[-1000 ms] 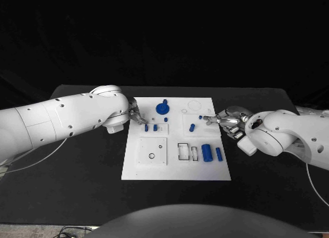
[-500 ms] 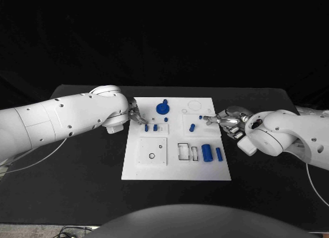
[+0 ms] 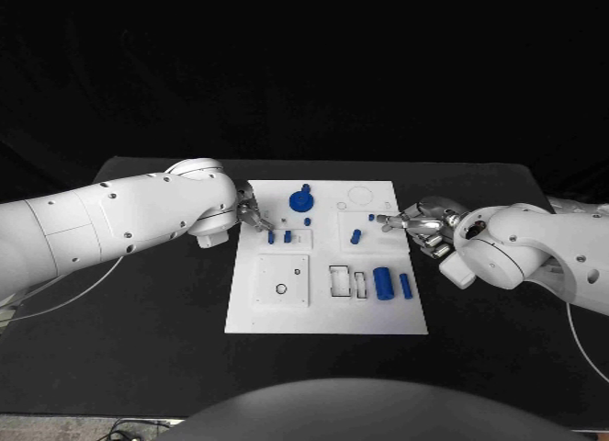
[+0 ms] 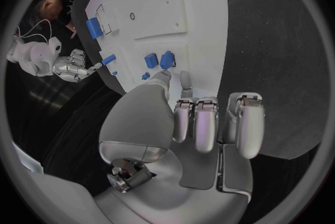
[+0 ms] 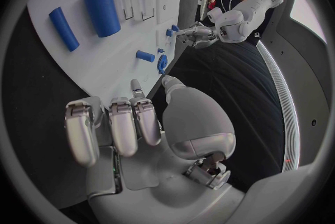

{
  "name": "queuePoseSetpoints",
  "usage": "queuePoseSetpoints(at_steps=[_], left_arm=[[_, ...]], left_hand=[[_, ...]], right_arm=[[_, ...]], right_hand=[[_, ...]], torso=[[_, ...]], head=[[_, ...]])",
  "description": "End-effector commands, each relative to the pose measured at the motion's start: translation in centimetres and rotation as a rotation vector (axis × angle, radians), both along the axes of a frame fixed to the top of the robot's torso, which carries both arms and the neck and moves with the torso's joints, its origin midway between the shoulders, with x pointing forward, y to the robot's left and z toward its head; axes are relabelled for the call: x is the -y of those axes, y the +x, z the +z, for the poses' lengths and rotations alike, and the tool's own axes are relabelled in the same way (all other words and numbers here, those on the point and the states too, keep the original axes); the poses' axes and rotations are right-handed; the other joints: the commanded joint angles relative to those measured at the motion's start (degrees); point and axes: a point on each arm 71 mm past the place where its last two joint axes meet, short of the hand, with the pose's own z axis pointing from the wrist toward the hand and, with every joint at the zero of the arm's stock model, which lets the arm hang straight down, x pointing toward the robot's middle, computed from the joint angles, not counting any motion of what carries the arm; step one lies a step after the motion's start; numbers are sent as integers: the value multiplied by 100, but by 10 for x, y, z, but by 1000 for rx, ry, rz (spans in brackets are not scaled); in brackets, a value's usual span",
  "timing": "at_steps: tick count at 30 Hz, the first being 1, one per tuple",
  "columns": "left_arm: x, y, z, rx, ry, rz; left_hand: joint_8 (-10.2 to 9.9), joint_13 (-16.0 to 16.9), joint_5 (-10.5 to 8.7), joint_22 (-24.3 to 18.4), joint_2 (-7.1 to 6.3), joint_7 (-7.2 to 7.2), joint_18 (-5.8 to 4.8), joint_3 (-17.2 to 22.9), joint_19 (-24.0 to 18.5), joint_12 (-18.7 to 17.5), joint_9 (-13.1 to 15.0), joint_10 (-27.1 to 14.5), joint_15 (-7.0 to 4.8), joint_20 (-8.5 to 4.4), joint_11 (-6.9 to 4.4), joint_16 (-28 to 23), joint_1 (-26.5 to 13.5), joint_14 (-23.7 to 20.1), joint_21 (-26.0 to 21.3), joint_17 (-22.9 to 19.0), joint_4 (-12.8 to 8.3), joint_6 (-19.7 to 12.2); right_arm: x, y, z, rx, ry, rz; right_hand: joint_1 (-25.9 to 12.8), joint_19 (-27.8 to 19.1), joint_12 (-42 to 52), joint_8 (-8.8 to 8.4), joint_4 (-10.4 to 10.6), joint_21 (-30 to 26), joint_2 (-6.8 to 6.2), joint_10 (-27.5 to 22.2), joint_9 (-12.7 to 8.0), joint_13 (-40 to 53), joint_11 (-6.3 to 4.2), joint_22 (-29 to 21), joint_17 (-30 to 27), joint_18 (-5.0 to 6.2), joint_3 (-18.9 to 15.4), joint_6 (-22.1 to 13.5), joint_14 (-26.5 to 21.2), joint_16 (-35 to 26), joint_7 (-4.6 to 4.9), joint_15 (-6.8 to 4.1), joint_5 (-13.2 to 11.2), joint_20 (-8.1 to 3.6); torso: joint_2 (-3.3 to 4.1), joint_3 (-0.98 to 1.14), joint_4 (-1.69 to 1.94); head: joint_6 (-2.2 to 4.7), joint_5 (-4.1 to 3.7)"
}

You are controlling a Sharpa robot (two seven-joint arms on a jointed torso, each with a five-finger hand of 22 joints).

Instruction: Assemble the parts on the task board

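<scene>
The white task board (image 3: 324, 308) lies mid-table. On it are a blue round knobbed part (image 3: 301, 200), two small blue blocks (image 3: 279, 236), a blue peg (image 3: 357, 236), a thick blue cylinder (image 3: 384, 283) and a slim one (image 3: 405, 286). My left hand (image 3: 255, 219) hovers at the board's left edge beside the two blocks (image 4: 159, 60); its thumb and forefinger point at them, slightly apart and empty, the other fingers curled. My right hand (image 3: 421, 223) is at the right edge, forefinger tip close to a tiny blue piece (image 3: 372, 218). Its thumb and forefinger (image 5: 136, 87) are also apart and empty.
A black ring (image 3: 279, 290) lies on the raised square plate at the board's front left. Two rectangular slots (image 3: 346, 280) are outlined beside the thick cylinder. Bare black table (image 3: 145, 322) surrounds the board.
</scene>
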Motion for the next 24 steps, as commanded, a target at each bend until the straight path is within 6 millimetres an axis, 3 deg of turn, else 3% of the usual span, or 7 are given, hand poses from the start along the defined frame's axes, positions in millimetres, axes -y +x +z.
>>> queuePoseSetpoints(at_steps=[1, 24], left_arm=[[3, -1, 0, -7, -19, -16], [1, -4, 0, -9, -31, -16]], left_hand=[[27, 1509, -37, 1509, 1, 8, -43, -29, 613, 14, -7, 585, -2, -29, 6, 14, -1, 596, 14, 1505, -4, -8], [31, 1509, -43, 1509, 3, 5, -43, -35, 613, 14, -7, 585, -1, -29, 4, 14, 8, 596, 14, 1505, -7, -4]], right_arm=[[-1, 0, 0, 1, -4, 11], [0, 0, 0, 1, -4, 10]], right_hand=[[44, 610, 23, 30, -2, 26, -9, 600, 3, 1509, 34, 1506, 1510, -38, -33, -38, 618, 24, -3, 40, 18, 31], [44, 610, 23, 30, -2, 26, -9, 600, 3, 1509, 34, 1506, 1510, -38, -33, -38, 618, 24, -3, 40, 18, 31]], torso=[[3, -1, -1], [0, -1, 0]], head=[[0, 0], [0, -15]])
